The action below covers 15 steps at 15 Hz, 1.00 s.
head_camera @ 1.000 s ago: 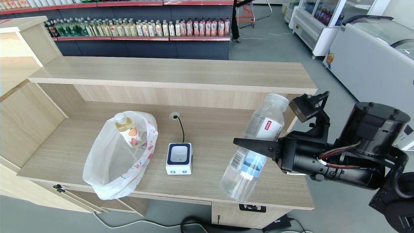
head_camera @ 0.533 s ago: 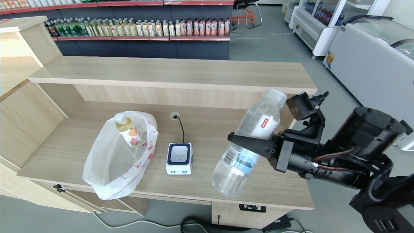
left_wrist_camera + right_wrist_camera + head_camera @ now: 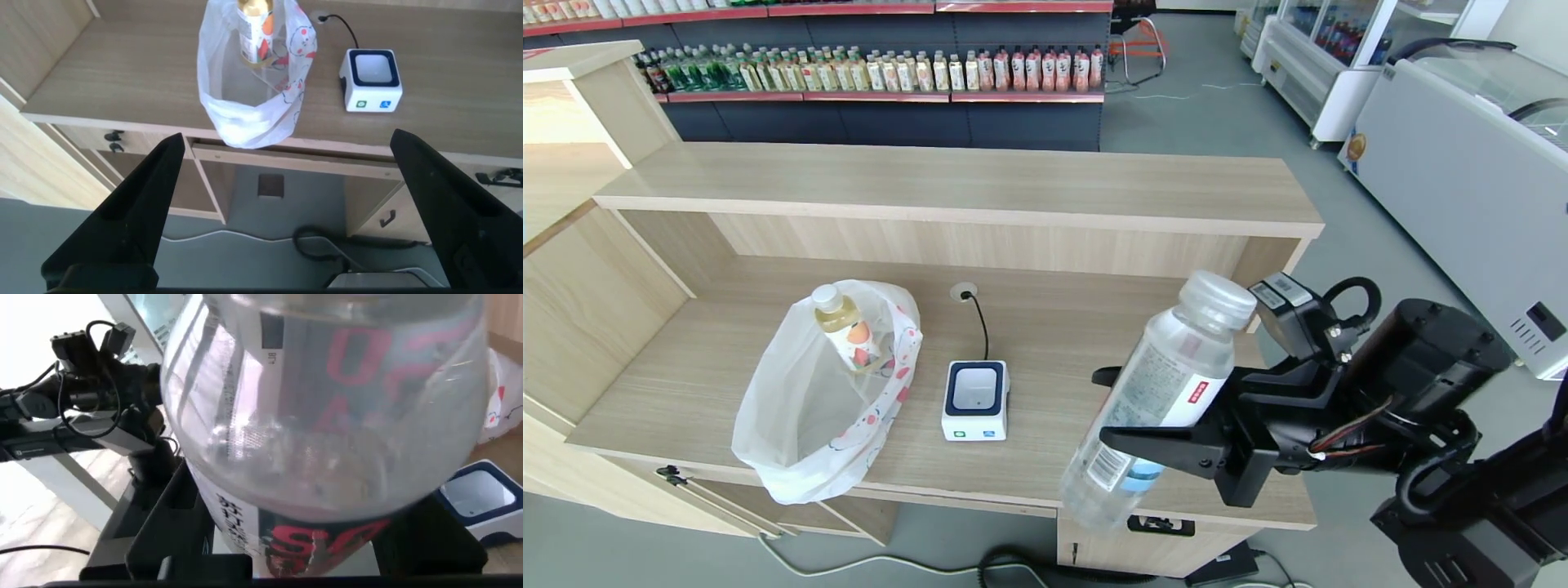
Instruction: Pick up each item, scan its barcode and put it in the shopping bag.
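- Your right gripper is clenched on the clear water bottle: 1 black finger lies on the far side of the bottle and 1 on the near side, both pressed on its label part, around the middle.
- The bottle is tilted, with its cap up and away from you and its base down toward the front edge of the counter. It is in the air, touching only the gripper, to the right of the scanner. A barcode shows on its lower part.
- Your right arm comes in from the right side, the forearm almost level, the gripper pointing toward the robot's left.
- In the right wrist view the bottle sits very close between the 2 fingers.
- Your left gripper is released, its 2 fingers spread wide, holding nothing. It hangs before the counter's front edge and faces the shopping bag and the scanner.
- The shopping bag stands on the counter, left of the scanner, with 1 tea bottle inside it.
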Motion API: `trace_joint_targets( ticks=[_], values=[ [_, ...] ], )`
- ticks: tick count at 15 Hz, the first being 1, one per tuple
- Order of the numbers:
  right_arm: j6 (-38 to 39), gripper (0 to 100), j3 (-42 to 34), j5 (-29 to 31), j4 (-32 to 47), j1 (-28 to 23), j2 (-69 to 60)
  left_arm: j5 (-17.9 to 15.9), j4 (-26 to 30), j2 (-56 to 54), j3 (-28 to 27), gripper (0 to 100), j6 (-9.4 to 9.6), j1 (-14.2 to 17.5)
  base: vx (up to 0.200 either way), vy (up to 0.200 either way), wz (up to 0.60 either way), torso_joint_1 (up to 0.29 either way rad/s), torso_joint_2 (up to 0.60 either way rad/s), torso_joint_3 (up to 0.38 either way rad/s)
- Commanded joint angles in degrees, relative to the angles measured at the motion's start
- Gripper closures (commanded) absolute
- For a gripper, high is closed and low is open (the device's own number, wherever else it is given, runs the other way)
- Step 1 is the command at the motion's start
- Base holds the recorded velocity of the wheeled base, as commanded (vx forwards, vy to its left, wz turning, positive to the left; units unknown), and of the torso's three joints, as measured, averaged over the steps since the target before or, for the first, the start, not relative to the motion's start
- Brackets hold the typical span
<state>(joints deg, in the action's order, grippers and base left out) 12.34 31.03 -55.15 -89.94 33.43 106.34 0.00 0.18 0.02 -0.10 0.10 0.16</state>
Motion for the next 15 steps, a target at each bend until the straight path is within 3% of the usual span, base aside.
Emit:
trace_joint_targets(
  ticks=[1,6,9,15],
  values=[
    [-0.03,100,-1.14,-0.13,-0.06,-0.38,0.80,0.00,-0.01,-0.02,0.01,0,-0.01,0.02,0.000,0.000,0.00,0.000,0.00,0.000],
    [-0.30,100,-1.05,-1.01,-0.06,-1.17,1.06,0.00,-0.01,-0.02,0.01,0,-0.01,0.02,0.000,0.000,0.00,0.000,0.00,0.000],
    [-2.58,100,-1.67,-4.70,-0.06,-1.96,2.91,0.00,-0.01,-0.02,0.01,0,-0.01,0.02,0.000,0.000,0.00,0.000,0.00,0.000],
    [-2.05,100,-0.88,-4.97,-0.06,-1.61,5.63,0.00,-0.01,-0.02,0.01,0,-0.01,0.02,0.000,0.000,0.00,0.000,0.00,0.000]
  ],
)
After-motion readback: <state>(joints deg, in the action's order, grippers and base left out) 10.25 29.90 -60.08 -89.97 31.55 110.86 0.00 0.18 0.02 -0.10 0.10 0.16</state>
